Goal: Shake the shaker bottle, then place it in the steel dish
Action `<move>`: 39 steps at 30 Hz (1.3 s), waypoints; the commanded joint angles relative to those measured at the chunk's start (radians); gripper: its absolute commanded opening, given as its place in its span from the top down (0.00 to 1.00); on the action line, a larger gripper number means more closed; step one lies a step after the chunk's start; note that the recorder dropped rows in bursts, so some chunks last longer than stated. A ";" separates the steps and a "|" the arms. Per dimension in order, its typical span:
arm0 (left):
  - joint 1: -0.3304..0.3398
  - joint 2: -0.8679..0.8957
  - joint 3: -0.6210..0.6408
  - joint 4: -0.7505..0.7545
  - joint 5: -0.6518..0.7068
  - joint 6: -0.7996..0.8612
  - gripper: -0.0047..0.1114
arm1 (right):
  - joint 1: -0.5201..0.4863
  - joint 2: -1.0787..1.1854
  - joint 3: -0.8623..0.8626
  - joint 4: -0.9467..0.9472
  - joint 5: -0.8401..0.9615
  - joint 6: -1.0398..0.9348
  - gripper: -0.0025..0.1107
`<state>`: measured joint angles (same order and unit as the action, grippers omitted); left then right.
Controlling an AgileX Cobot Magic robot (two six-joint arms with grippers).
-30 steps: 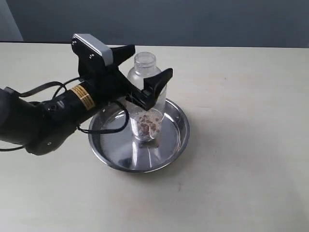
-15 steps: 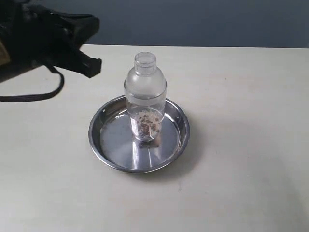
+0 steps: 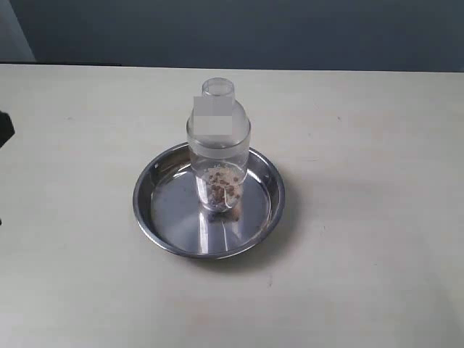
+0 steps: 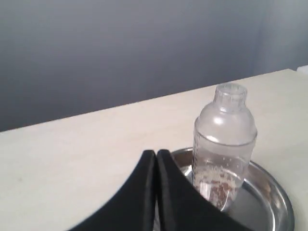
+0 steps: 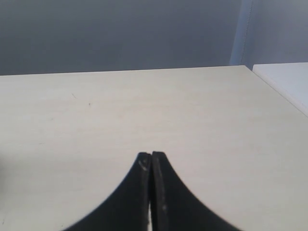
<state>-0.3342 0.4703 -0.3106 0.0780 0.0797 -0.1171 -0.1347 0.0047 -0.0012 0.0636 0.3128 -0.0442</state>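
The clear shaker bottle [image 3: 218, 148] stands upright in the steel dish [image 3: 159, 225], brown granules settled at its bottom. Nothing touches it. In the left wrist view the bottle [image 4: 224, 144] and the dish's rim [image 4: 276, 192] lie beyond my left gripper [image 4: 156, 153], whose black fingers are pressed together, shut on nothing. My right gripper [image 5: 151, 154] is shut too, over bare table, with neither bottle nor dish in its view. In the exterior view only a dark sliver of the left arm [image 3: 4, 129] shows at the left edge; the right arm is out of view.
The pale table [image 3: 362, 239] spreads around the dish. A dark wall [image 3: 254, 32] runs behind the table's far edge. In the right wrist view a table edge [image 5: 284, 98] and a white surface [image 5: 288, 74] beyond it show.
The left gripper let go of the bottle, drew back up and to the left, and has nearly left the exterior view. The bottle stays upright in the dish.
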 commanded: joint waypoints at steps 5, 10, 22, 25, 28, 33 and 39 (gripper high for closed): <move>0.006 -0.150 0.109 -0.021 0.114 -0.003 0.96 | -0.003 -0.005 0.001 -0.002 -0.008 -0.006 0.99; 0.006 -0.259 0.249 -0.157 0.087 0.069 0.96 | -0.003 -0.005 0.001 -0.002 -0.008 -0.006 0.99; 0.182 -0.309 0.311 -0.232 0.119 0.103 0.96 | -0.003 -0.005 0.001 -0.002 -0.008 -0.006 0.99; 0.184 -0.309 0.311 -0.211 0.149 0.103 0.96 | -0.003 -0.005 0.001 -0.002 -0.008 -0.003 0.99; 0.184 -0.309 0.311 -0.196 0.144 0.106 0.96 | -0.003 -0.005 0.001 -0.002 -0.008 -0.003 0.99; 0.184 -0.309 0.311 -0.199 0.139 0.106 0.96 | -0.003 -0.005 0.001 -0.002 -0.008 -0.003 0.99; 0.184 -0.309 0.311 -0.199 0.139 0.106 0.96 | -0.003 -0.005 0.001 -0.002 -0.008 -0.003 0.99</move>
<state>-0.1521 0.1681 -0.0051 -0.1240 0.2279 -0.0136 -0.1347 0.0047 -0.0012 0.0636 0.3128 -0.0442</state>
